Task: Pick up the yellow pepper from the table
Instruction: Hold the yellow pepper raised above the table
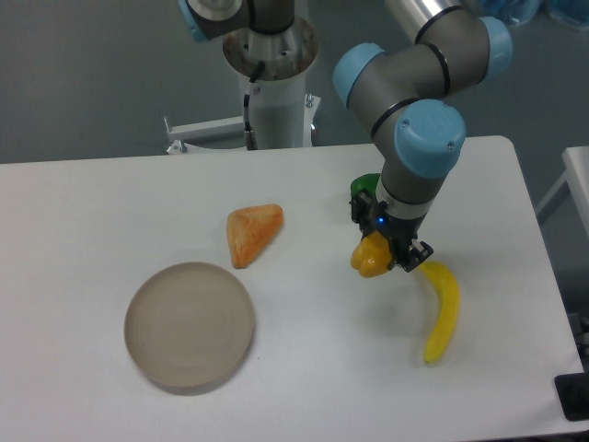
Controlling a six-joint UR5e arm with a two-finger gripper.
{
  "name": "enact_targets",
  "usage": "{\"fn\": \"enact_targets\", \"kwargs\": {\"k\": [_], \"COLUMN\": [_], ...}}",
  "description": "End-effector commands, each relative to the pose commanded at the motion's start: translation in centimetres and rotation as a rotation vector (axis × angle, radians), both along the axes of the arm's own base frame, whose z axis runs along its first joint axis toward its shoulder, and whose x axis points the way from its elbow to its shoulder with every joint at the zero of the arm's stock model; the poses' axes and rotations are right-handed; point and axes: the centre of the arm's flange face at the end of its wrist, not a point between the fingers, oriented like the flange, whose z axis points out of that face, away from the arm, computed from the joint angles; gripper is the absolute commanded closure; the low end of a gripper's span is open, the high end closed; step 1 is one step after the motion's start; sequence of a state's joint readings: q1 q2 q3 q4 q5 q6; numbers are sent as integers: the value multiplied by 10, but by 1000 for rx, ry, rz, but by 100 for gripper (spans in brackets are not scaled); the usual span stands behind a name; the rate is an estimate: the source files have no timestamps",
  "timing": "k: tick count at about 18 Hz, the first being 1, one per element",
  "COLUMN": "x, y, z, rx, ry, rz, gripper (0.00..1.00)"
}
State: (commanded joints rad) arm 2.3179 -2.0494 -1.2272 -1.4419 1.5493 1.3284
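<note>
Big white table (110,193), arm bent down over its right half, wrist pointing straight down. Looks like the lift is done: gripper (386,255) is clamped on the yellow pepper (370,258), near the right edge beside the banana (443,311). Next call: a steady hold.

So the black two-finger gripper (385,256) is clamped on the small lumpy yellow pepper (369,259) over the white bench (304,368). Long yellow banana (442,310) at its 4 o'clock, orange triangular wedge (251,232) at 9, round tan plate (190,325) at 8.
</note>
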Motion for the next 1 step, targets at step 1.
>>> {"fn": "enact_targets", "kwargs": {"k": [1], "x": [0], "y": [0], "z": [0], "rx": [0], "ry": [0], "rz": [0], "gripper": [65]}}
